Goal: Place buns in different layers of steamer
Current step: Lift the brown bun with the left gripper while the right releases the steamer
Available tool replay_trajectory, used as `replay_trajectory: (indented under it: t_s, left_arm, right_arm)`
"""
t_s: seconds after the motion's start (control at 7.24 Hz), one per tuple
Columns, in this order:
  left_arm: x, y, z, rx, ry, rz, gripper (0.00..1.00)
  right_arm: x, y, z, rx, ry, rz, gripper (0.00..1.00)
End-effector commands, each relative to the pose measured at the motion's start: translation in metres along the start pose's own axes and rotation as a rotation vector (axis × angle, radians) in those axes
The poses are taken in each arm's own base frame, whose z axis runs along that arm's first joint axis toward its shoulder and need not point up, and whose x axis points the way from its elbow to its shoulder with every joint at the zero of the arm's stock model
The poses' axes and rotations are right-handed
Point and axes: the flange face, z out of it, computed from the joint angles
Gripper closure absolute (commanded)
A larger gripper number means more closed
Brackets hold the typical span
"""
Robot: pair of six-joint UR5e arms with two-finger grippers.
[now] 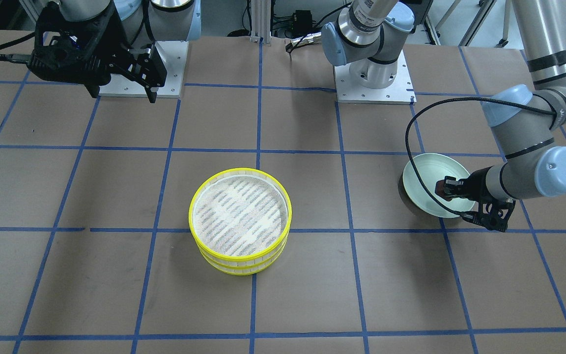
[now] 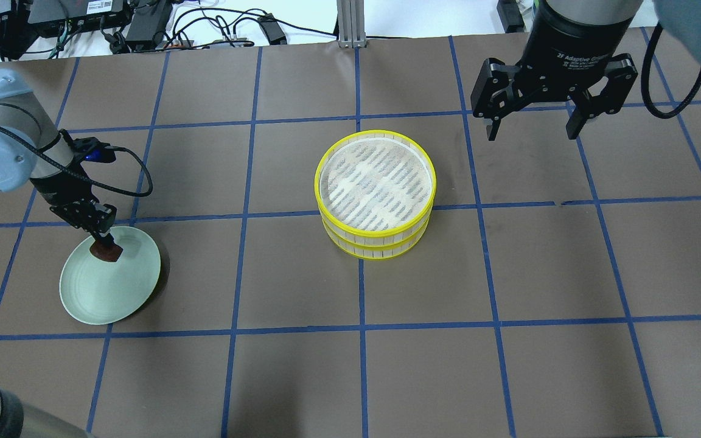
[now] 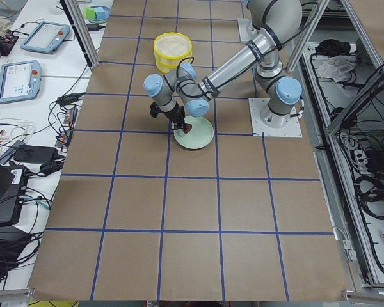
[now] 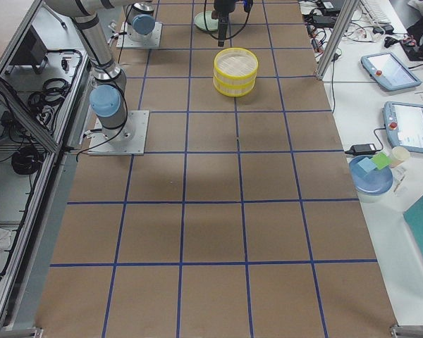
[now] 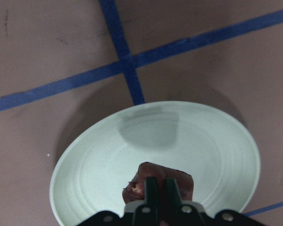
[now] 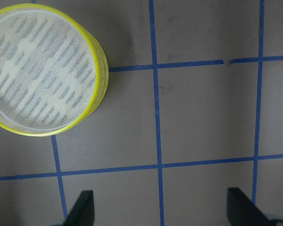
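L gripper (image 2: pixel 103 238) is clamping brown bun (image 2: pixel 106 252) over plate (image 2: pixel 125 295); R gripper (image 2: pixel 532 135) is hanging spread. Advise lifting straight, grip firm, toward steamer (image 2: pixel 376 133).

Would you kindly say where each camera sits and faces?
Front-facing: across the table, facing the robot; both bases, steamer stack.
Overhead: behind the robot, looking forward; right tool.
Left side: table's end; left arm nearest.
Right side: opposite end; right base nearest.
Left wrist: down on plate; left tool gripping brown bun.
Right wrist: down on table; fingertips.
Front-facing and overhead share the steamer stack.
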Motion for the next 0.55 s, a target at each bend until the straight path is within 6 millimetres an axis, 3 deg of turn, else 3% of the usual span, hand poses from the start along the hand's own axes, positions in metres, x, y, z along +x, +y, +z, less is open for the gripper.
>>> replay_trajectory:
  t_s: [0.0,0.28,0.41]
  left_arm:
    - [0.048,-0.007,-0.042,0.051,-0.015,-0.046,1.00]
    - [0.110,-0.012,-0.078,0.149,-0.007,-0.075,1.00]
    - [0.153,-0.018,-0.090,0.178,-0.027,-0.112,1.00]
  right_arm:
    - [-0.001,0.002,0.000,0.001,-0.001,-0.001,0.00]
    - [-0.001,0.002,0.001,-0.002,0.000,-0.001,0.00]
    - [-0.001,0.002,0.001,-0.002,0.000,-0.001,0.00]
